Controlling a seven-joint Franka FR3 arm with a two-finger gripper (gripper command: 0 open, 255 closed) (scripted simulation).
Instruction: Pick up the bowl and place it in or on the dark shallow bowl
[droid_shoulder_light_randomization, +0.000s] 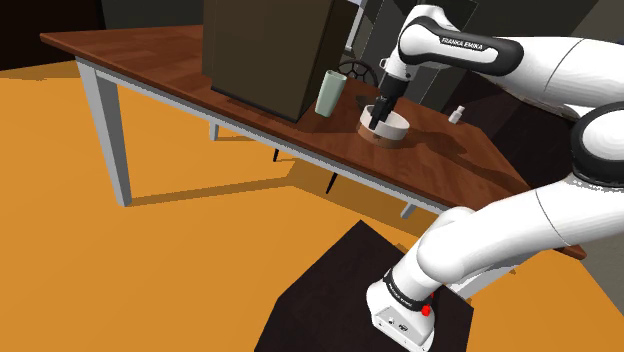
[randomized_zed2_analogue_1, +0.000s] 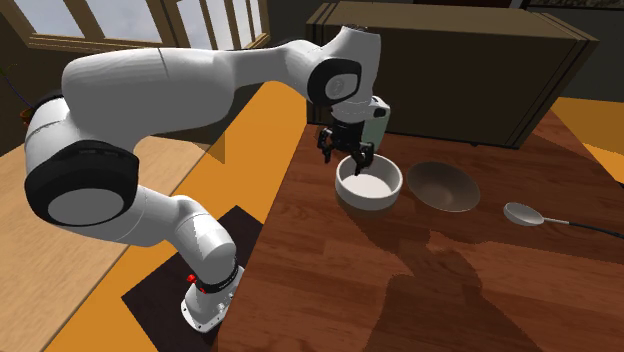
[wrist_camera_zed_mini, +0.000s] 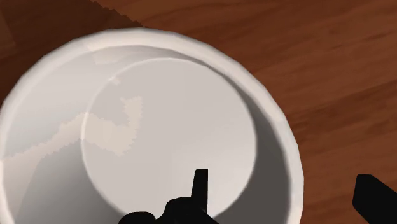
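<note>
Jaws: I see the gripper (wrist_camera_zed_mini: 286, 188) spread wide and holding nothing. One finger is inside the white bowl (wrist_camera_zed_mini: 159, 127), the other outside its wall, and neither touches it.
White bowl: it sits on the wooden table (randomized_zed2_analogue_1: 420, 290) at the centre of the second exterior view, just beside the dark shallow bowl (randomized_zed2_analogue_1: 443, 186) to its right. I cannot tell whether the two rims touch.
Risk, grip: a pinch on one thin wall may let the bowl tilt or slip on the lift. Fingers set too shallow on the wall would slide off the rim.
Risk, neighbour: I judge the bowls close enough that a shoved white bowl would knock the dark one.
Risk, overshoot: the spoon (randomized_zed2_analogue_1: 525, 213) lies past the target at the right of that view, and a long carry could clip it.
Risk, behind: the pale green cup (droid_shoulder_light_randomization: 330, 93) stands near the bowl, against the big dark box (droid_shoulder_light_randomization: 270, 45), and a wide swing could topple it.
Hidden: how far the fingers reach below the rim is unclear to me.
Cut off: the spoon's handle runs out of the right edge.
Unclear: a small bottle (droid_shoulder_light_randomization: 457, 114) at the shoulder view's upper right is too small to identify.
</note>
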